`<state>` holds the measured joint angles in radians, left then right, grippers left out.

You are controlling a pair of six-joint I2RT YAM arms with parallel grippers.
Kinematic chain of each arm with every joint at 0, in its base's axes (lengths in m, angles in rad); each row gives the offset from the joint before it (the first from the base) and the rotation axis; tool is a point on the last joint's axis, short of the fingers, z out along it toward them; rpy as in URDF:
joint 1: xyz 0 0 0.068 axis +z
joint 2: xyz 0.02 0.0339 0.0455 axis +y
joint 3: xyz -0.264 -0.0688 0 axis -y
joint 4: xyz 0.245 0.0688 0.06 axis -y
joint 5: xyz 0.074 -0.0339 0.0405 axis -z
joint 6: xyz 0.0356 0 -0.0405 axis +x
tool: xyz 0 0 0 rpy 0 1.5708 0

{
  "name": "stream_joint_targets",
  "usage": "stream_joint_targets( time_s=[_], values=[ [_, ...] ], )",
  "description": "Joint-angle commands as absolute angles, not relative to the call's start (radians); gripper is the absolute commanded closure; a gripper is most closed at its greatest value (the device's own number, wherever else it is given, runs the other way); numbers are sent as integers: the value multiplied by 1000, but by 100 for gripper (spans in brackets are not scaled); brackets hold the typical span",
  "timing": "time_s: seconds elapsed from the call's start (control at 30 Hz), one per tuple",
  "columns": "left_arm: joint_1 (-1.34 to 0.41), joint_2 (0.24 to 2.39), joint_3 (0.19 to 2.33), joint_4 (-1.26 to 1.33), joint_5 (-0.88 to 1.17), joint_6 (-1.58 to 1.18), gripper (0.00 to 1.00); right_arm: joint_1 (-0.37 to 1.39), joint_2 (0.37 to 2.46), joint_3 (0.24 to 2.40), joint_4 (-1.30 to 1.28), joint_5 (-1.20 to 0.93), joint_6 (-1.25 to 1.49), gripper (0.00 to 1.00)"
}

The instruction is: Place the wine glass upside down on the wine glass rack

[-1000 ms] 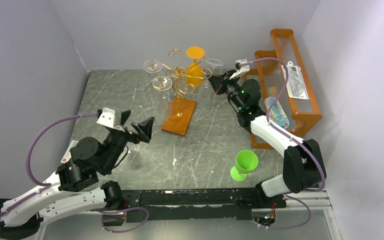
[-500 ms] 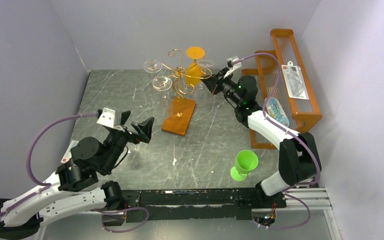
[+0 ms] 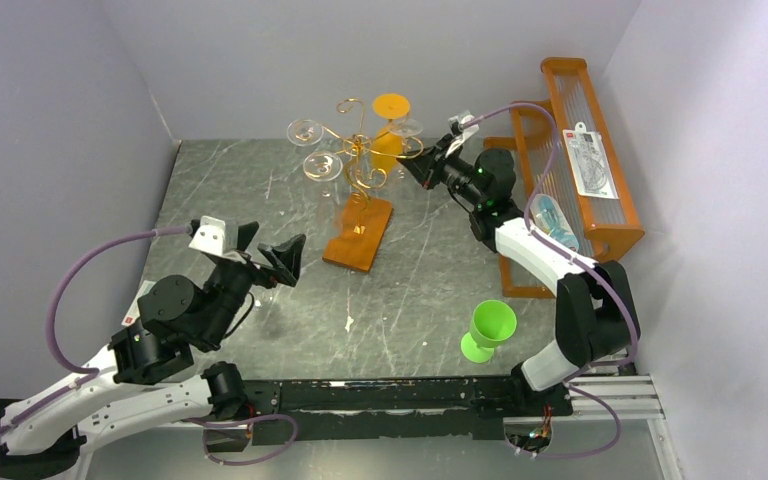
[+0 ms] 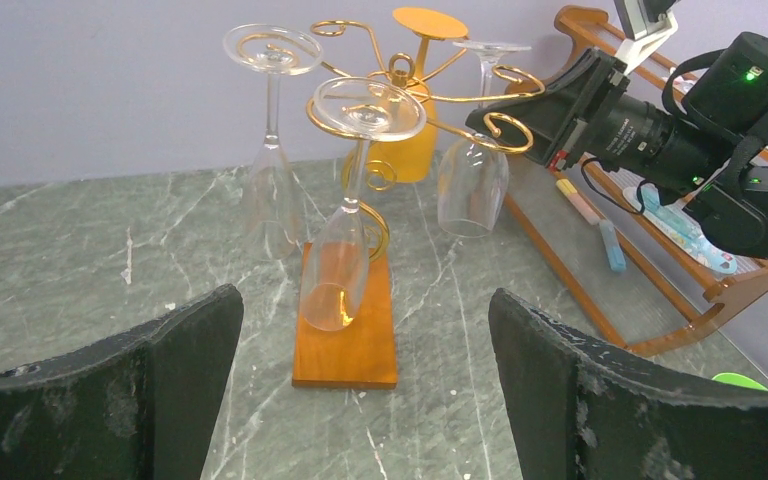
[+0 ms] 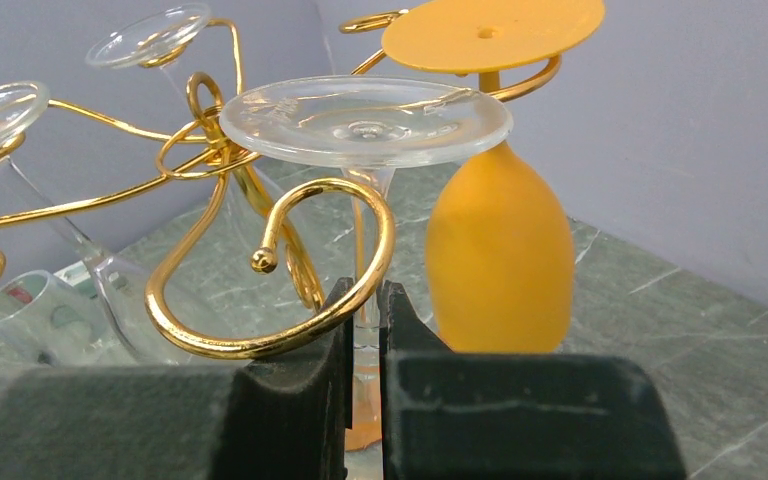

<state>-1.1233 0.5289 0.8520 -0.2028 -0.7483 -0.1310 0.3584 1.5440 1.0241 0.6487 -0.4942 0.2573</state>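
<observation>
A clear wine glass (image 5: 365, 120) hangs upside down, its foot uppermost, with my right gripper (image 5: 365, 300) shut on its stem. It is at the right-hand scroll arm (image 5: 260, 345) of the copper-gold wine glass rack (image 3: 360, 160). The foot sits just above the curl, and the stem lines up with the loop. I cannot tell whether the foot rests on the wire. In the left wrist view the same glass (image 4: 473, 180) hangs beside the black right gripper (image 4: 550, 110). My left gripper (image 3: 265, 250) is open and empty, well short of the rack's wooden base (image 4: 350, 350).
An orange glass (image 3: 390, 140) and two clear glasses (image 4: 272, 180) (image 4: 345, 260) hang upside down on the rack. A stepped orange shelf (image 3: 580, 170) stands along the right wall. A green cup (image 3: 488, 328) stands near the right arm's base.
My right gripper has carried the glass a little left and back, toward the rack's arm, then almost stopped. The left arm has barely shifted.
</observation>
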Motion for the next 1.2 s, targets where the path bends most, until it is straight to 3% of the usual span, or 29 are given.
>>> stream_joint_targets(
  time_s=[0.0, 0.53, 1.17],
  values=[
    [-1128, 527, 870, -199, -759, -125, 3, 359, 1559, 1058, 687, -578, 222, 100],
    [-1128, 559, 872, -191, -749, -113, 3, 360, 1538, 1080, 571, -710, 135, 100],
    [-1128, 546, 865, -198, -738, -131, 3, 359, 1399, 894, 751, -546, 169, 100]
  ],
)
